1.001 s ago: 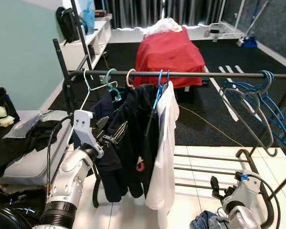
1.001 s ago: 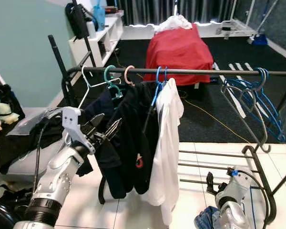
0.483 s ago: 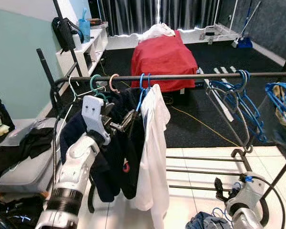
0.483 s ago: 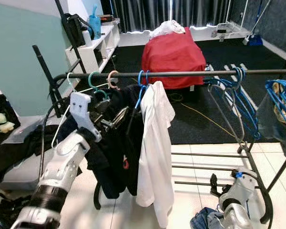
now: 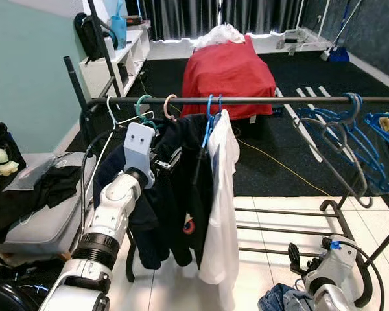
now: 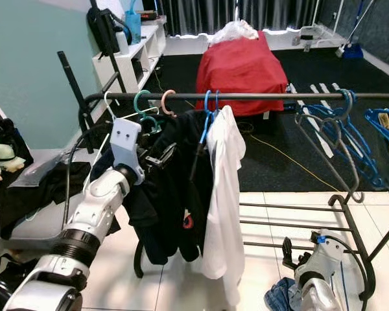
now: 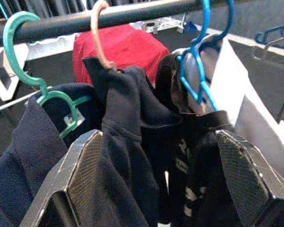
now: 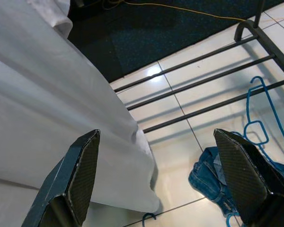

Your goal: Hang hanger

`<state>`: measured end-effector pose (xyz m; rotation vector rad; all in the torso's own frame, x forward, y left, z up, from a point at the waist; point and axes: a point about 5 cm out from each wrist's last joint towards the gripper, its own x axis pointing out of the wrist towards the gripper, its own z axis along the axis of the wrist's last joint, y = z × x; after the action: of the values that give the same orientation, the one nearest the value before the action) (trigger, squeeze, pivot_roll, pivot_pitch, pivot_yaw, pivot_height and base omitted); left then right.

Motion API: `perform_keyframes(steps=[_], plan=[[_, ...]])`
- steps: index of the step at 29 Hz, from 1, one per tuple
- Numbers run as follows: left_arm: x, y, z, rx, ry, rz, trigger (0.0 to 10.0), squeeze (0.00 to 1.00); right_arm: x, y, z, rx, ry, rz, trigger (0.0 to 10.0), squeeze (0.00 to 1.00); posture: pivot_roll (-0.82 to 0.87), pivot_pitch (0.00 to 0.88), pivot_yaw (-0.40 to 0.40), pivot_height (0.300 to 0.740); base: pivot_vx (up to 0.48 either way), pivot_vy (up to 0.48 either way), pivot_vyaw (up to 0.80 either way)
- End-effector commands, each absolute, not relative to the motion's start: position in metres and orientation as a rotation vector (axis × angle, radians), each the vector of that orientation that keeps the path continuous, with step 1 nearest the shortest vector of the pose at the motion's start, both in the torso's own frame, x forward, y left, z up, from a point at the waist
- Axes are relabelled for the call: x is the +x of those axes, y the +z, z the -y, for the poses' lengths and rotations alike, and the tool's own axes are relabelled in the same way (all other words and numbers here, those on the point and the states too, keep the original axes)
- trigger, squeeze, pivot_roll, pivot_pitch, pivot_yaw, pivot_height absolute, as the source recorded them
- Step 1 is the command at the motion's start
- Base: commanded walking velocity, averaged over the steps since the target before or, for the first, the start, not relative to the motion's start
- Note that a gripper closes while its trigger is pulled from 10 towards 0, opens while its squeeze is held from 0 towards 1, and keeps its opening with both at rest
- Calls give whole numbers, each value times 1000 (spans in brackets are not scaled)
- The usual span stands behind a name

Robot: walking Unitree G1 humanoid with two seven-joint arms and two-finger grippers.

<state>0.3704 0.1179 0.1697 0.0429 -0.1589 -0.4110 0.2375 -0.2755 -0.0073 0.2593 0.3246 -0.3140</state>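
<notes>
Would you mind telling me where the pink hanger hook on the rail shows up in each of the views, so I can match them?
Left eye view: pink hook on the rail, upper middle-left, just right of the teal hook.
Right eye view: same spot, between the teal and blue hooks.
Left wrist view: top centre, close up, above a dark garment.
Right wrist view: not in it.
Shared landmark: the teal hook beside it.
</notes>
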Motion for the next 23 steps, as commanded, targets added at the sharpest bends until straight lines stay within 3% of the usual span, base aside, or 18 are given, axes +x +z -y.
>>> perform_keyframes(steps=[1, 11, 14, 23], plan=[[372, 168, -117, 55, -407, 150, 10000, 0, 234, -10, 274, 261, -312, -324, 10000, 0, -219, 37, 77, 710, 0, 0, 0], [378, 155, -121, 96, -345, 76, 10000, 0, 222, -11, 277, 254, -309, -305, 10000, 0, -258, 89, 86, 710, 0, 0, 0], [379, 151, -126, 100, -324, 52, 10000, 0, 209, -12, 277, 254, -315, -289, 10000, 0, -278, 146, 99, 710, 0, 0, 0], [384, 155, -132, 104, -297, 65, 10000, 0, 187, -13, 274, 258, -323, -275, 10000, 0, -302, 199, 107, 710, 0, 0, 0]])
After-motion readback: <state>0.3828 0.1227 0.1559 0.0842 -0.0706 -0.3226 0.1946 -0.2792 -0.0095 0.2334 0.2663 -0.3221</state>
